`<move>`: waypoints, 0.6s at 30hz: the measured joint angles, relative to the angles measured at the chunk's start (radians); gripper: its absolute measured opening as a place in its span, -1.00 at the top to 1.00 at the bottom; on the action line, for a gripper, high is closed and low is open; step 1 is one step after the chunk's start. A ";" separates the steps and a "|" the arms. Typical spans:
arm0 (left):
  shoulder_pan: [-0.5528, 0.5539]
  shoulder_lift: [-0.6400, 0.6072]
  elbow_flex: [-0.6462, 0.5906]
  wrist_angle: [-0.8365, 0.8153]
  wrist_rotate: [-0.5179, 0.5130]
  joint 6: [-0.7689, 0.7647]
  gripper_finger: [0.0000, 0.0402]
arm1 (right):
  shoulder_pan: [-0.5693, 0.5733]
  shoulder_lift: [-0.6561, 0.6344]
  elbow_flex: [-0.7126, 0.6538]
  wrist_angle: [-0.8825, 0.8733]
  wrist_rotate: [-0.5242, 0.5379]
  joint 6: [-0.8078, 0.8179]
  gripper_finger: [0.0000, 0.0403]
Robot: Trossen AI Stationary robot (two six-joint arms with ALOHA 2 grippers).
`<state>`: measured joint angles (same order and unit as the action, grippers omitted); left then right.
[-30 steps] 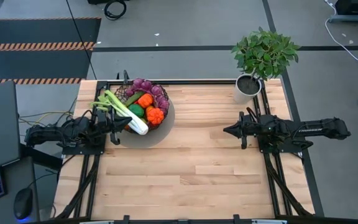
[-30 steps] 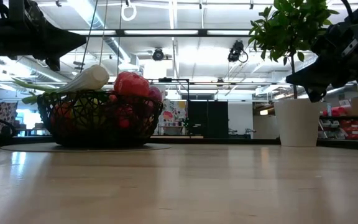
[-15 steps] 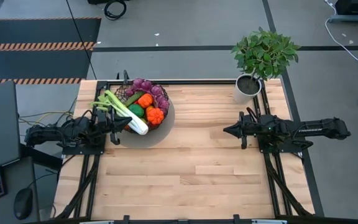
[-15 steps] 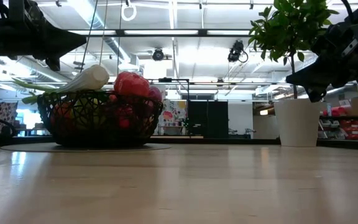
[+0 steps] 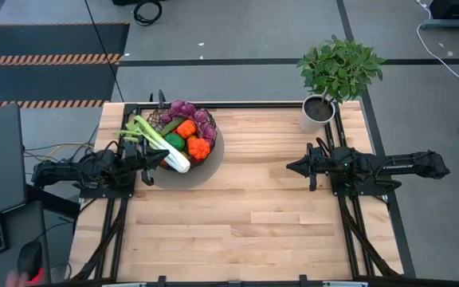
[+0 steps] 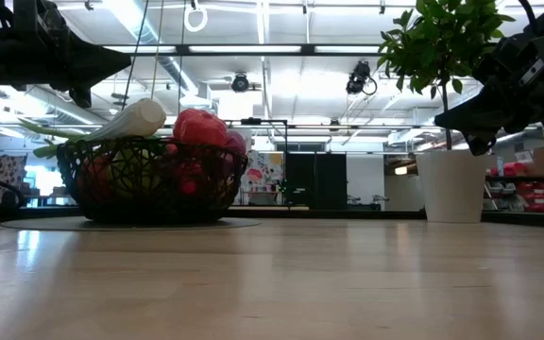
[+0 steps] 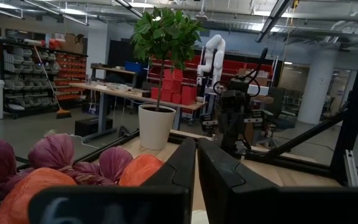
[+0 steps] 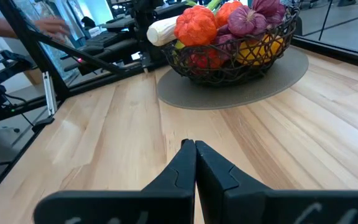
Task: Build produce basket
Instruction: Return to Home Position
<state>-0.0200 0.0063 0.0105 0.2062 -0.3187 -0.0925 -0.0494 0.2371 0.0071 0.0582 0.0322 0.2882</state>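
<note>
Left jaws: pressed shut, empty. They hang above the tabletop (image 5: 253,223) at the end of the left arm (image 5: 78,171), just beside the rim of the wire basket (image 5: 154,121) and a bit higher than it.

Nearest thing to them is the white end of the leek (image 5: 174,158). It lies slanted across the top of the pile, with its green leaves sticking out over the rim. Past it, all inside the basket: two orange fruits (image 5: 199,148), a green piece (image 5: 174,142) beside them, and purple bulbs (image 5: 186,109) on the far side. The basket sits on a round grey mat (image 5: 210,169).

Right jaws: also closed, empty and off the tabletop. They point at the basket from well apart, with bare wood between. The potted plant (image 5: 337,68) stands beyond the right arm (image 5: 373,167), at the far corner.
</note>
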 joint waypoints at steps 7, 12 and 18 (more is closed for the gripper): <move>0.000 0.000 0.000 0.000 0.000 0.000 0.83 | 0.000 0.000 0.000 0.000 0.000 0.000 0.95; 0.000 0.000 0.000 0.000 0.000 0.000 0.83 | 0.000 0.000 0.000 0.000 0.000 0.000 0.95; 0.000 0.000 0.000 0.000 0.000 0.000 0.87 | 0.000 0.000 0.000 0.000 0.000 0.000 0.95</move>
<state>-0.0197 0.0063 0.0105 0.2062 -0.3185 -0.0929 -0.0494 0.2371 0.0071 0.0578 0.0322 0.2882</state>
